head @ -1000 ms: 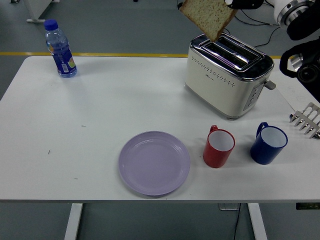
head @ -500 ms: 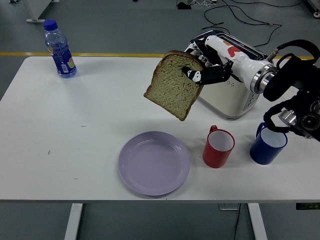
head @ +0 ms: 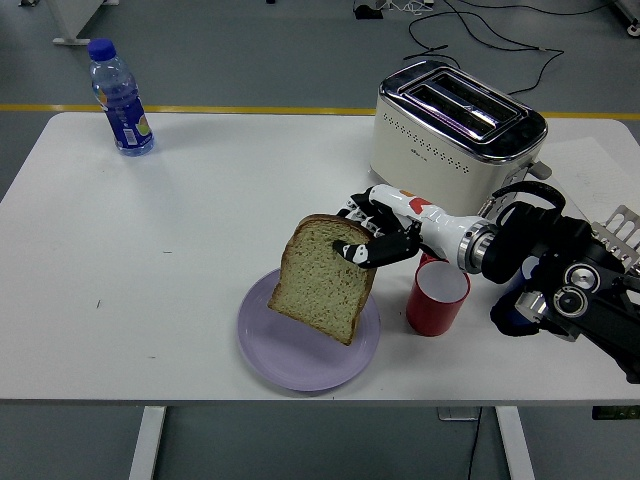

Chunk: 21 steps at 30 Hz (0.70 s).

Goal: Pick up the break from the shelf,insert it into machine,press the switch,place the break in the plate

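The slice of bread [head: 322, 292] is held in the air, tilted, over the lilac plate [head: 262, 352], its lower corner hanging above the plate's right half; whether that corner touches the plate cannot be told. The slice is pale brown with a darker crust along its top and right edges. The right hand [head: 378, 238] has its fingers curled over the upper right corner of the slice, pinching it between thumb and fingers, with the broad face of the bread turned towards the near edge of the table. The right arm [head: 545, 270] reaches in from the right edge, white at the forearm and black at the wrist and the joints behind, and it passes over the red mug [head: 436, 300], which stands just right of the plate. A blue mug [head: 510, 312] stands beyond the red one and is mostly hidden behind the arm. The cream and chrome toaster [head: 455, 128] stands at the far right of the white table [head: 180, 250], both slots showing no bread above their rims, well apart from the slice. A metal rack [head: 622, 228] shows at the right edge. A water bottle with a blue cap [head: 118, 97] stands upright at the far left corner.
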{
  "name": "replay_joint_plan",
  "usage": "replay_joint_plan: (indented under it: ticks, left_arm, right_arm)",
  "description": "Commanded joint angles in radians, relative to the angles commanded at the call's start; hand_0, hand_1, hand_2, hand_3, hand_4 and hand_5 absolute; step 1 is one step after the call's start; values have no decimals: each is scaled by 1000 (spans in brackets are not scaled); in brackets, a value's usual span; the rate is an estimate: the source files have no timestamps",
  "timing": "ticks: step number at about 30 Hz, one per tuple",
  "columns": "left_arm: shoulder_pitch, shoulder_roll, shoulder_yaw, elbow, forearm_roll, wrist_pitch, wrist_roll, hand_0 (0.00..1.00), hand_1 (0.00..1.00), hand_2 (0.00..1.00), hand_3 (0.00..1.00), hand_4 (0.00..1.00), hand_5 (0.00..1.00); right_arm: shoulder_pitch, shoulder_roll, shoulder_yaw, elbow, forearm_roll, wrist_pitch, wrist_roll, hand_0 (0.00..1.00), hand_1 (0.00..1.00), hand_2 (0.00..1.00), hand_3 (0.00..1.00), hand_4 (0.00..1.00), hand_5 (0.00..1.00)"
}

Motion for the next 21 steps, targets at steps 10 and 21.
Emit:
replay_joint_plan:
  ticks: [10,21]
  left_arm:
    - [-1,0,-4,0,3,0,-1,661,576,603,625,330,998]
    - [-4,-3,0,0,1,1,0,660,576,603,624,328,998]
  right_arm:
    - [-39,85,-23,-58,49,-30,8,155,224,319,462,418,2]
    - [-52,186,-29,-178,48,-75,29,147,216,313,461,433,2]
